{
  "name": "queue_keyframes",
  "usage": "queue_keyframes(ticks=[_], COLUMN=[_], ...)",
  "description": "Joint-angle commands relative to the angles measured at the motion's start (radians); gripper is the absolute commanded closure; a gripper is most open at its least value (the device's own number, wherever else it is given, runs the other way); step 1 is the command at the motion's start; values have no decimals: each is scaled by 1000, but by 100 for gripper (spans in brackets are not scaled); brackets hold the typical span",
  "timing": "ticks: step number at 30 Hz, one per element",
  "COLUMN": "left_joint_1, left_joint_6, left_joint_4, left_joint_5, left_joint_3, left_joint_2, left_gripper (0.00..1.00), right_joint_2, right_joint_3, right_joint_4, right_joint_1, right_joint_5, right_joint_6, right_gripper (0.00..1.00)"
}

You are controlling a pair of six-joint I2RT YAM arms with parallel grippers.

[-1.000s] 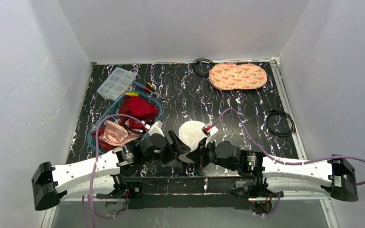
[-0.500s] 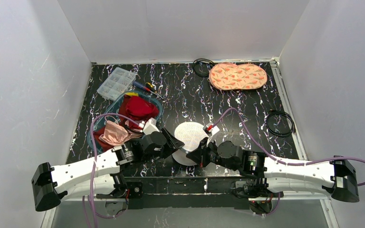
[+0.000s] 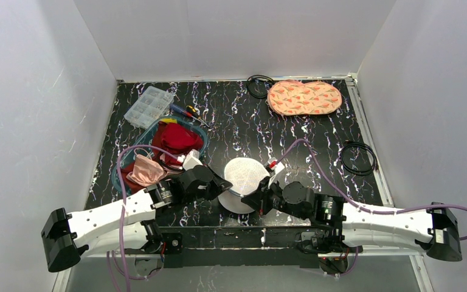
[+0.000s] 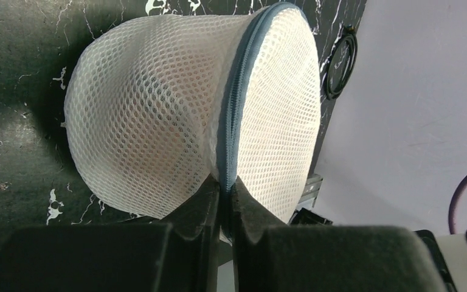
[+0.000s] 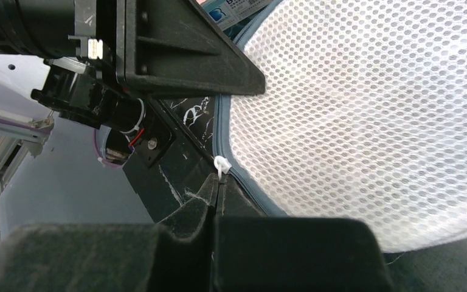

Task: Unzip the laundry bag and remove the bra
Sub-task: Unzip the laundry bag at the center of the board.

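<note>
At the table's near edge, the left gripper (image 4: 224, 185) pinched the blue-grey zipper trim (image 4: 236, 103) of the white mesh laundry bag (image 4: 152, 109), tilted between both arms. The right gripper (image 5: 217, 185) was clamped on its white zipper pull (image 5: 221, 163). Farther back lay a peach patterned mat (image 3: 304, 97).

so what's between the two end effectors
The laundry bag: the left end effector pinches its blue-grey zipper trim, the right end effector its white pull. Top view shows it.
</note>
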Motion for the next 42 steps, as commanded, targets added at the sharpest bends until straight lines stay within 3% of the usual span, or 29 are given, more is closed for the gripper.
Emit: queue_keyframes(ticks=[1,7,15,17,22,24,27,33,42], left_joint_1=[30,68,155,168,170,170,156,52,13], left_joint_6=[19,44,134,157,196,197,160,102,114], left_joint_4=[-46,-46,75,101,108,78,65,30,-48], left_joint_5=[-35,-6,153,193,280,326,383,315,219], left_joint_3=[12,-1,-18,-16,-11,-11,-47,-93,26], left_joint_2=[-30,-52,-1,14,14,-1,-56,-169,-73], left_gripper=[99,100,98,85,38,32,29,27,26], right_joint_2=[-57,-125,-212,-219,-199,-183,-152,-65,44], right_joint_3=[-10,-17,-29,-38,-37,-24,-2,14,86], right_joint_4=[-24,-100,-210,-211,-178,-165,-139,-41,12], right_joint_1=[5,3,5,5,4,4,4,5,4], right_joint_5=[22,56,114,118,95,82,59,7,-56], right_joint_6=[10,13,19,23,29,25,21,14,-16], right_gripper=[99,99,99,99,99,99,99,99,99])
